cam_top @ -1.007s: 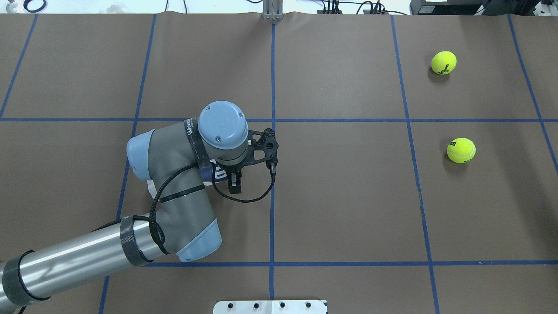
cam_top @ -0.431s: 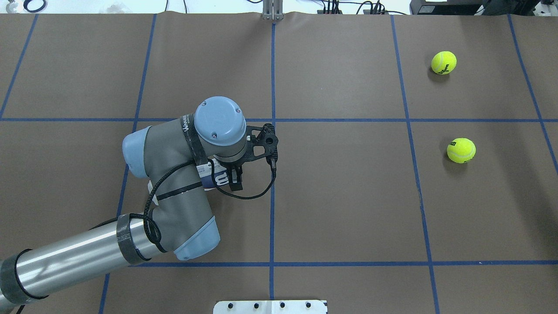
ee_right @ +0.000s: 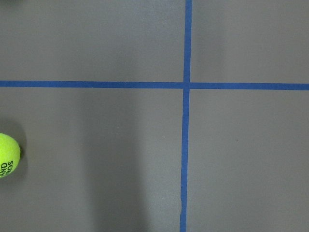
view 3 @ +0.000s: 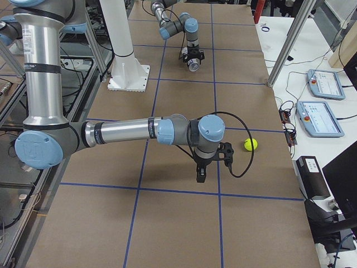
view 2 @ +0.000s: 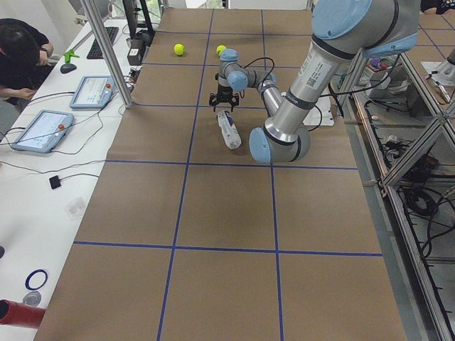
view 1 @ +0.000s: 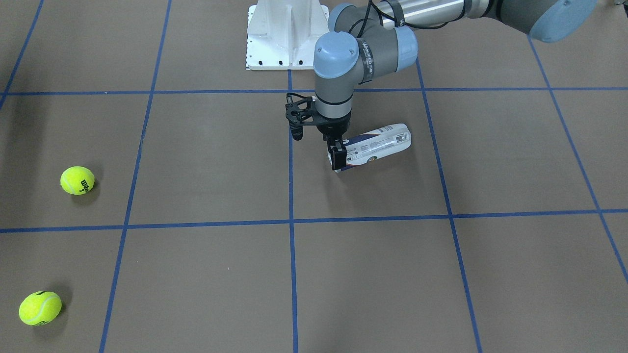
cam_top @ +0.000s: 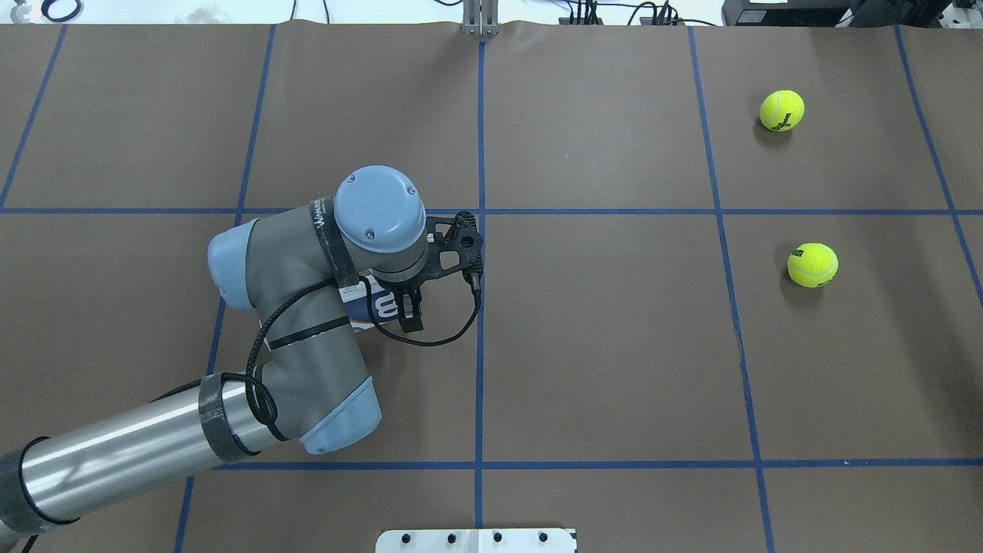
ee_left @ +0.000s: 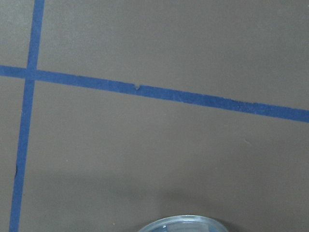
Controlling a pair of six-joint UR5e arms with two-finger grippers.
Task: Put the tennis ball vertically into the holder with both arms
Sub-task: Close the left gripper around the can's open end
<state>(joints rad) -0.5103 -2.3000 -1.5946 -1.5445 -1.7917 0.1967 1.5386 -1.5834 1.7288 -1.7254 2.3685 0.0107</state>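
The holder [view 1: 380,143], a clear can with a navy and white label, lies on the table left of centre, and its W logo shows in the overhead view [cam_top: 384,307]. My left gripper [view 1: 341,156] points straight down and is open at one end of it; the other finger is hidden behind the can. The can's clear rim shows at the bottom of the left wrist view [ee_left: 181,224]. Two yellow tennis balls [cam_top: 782,110] [cam_top: 812,265] rest far to the right. My right gripper [view 3: 201,174] hovers over the table near one ball [view 3: 251,144]; it is open.
The white pedestal base [view 1: 287,34] stands at the robot's edge of the table. Blue tape lines [cam_top: 480,346] cross the brown table cover. One ball shows at the left edge of the right wrist view [ee_right: 7,154].
My left wrist has moved a little left and away from the robot. More of the W label now shows beside the finger.
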